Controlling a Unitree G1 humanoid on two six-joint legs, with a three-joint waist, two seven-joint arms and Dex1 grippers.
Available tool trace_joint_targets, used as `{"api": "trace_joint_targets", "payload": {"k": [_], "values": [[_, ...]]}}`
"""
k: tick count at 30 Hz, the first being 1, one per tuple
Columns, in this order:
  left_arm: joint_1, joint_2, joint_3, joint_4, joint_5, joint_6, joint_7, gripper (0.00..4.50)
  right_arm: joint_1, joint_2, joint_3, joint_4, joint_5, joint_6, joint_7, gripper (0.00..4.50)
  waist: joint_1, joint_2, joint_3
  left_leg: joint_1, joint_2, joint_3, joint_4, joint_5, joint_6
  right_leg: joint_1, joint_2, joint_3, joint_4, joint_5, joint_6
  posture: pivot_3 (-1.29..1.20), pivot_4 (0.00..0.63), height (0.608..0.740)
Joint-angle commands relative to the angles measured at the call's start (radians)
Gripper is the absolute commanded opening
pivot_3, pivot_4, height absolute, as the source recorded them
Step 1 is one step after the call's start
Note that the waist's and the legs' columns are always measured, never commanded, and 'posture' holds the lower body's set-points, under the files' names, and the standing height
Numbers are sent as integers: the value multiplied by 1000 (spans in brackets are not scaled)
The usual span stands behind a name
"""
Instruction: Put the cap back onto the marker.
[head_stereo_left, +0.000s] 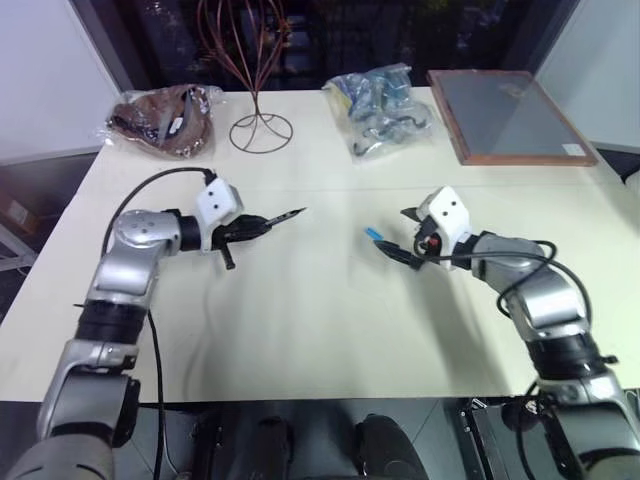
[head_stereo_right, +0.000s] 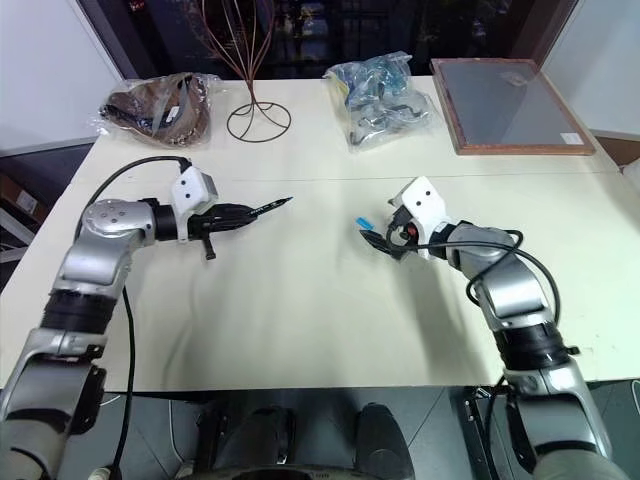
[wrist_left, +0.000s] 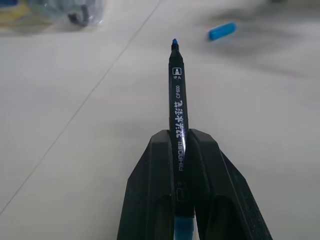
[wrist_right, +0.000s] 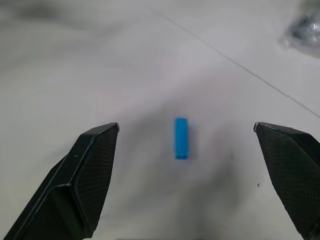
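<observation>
the left claw (head_stereo_left: 262, 226) is clamped tight on the marker (head_stereo_left: 283, 216), and the pen juts out past the fingers toward the right, tip uncovered, held off the pale bench (head_stereo_left: 300, 320). in the left wrist view the black barrel runs up between the two fingers (wrist_left: 150, 195); white lettering shows along it with "CP600" readable in it, and the marker's rear end is cut off at the frame edge, with just a sliver of blue there. over on the right, the right claw (wrist_right: 185, 137) stands wide apart with nothing in it. the cap (wrist_right: 181, 138) lies flat on the bench, seen between the two spread fingers in the right wrist view, touching neither. from the head views the cap (head_stereo_left: 373, 235) is a small blue speck just left of the right claw's tips. marker tip and cap sit well apart. at the far edge: a wire stand (head_stereo_left: 258, 70), a brown bundle in plastic (head_stereo_left: 165, 118), a clear bag of blue and dark things (head_stereo_left: 382, 108) hard to make out, and a framed panel (head_stereo_left: 508, 115).
</observation>
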Motion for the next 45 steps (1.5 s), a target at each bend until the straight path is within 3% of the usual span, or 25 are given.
{"api": "trace_joint_targets", "payload": {"k": [1,8,21,23,30,37,45], "values": [[35,21,37,-111,-36,52,39,82,-52,37,12,95,-28,-85,23,4500,-1,0,0,0,0,0,0,0,0,0,0,0,0,0,0,0,150,740],[115,52,60,-222,-67,114,90,82,-106,90,34,291,-107,-212,15,4500,-11,0,0,0,0,0,0,0,0,0,0,0,0,0,0,0,150,740],[157,72,71,-288,-100,161,146,82,-156,145,23,447,-140,-285,19,4500,-12,0,0,0,0,1,0,0,0,0,0,0,0,0,0,0,150,740],[157,73,70,-287,-103,162,150,0,-147,141,24,445,-145,-285,24,3688,-12,0,0,0,0,1,0,0,0,0,0,0,0,0,0,0,150,740],[157,76,66,-284,-109,160,156,0,-105,119,21,404,-150,-265,37,90,-8,0,0,0,0,0,0,0,0,1,0,0,0,0,0,0,150,740],[143,74,54,-266,-111,150,155,0,-70,107,27,327,-146,-233,50,38,-9,0,0,0,0,0,0,0,0,1,0,0,0,0,0,0,150,740],[108,62,17,-219,-129,73,57,0,-63,30,52,39,-151,-168,130,38,-10,1,0,0,0,1,0,0,0,1,0,0,0,0,0,0,150,740]]}}
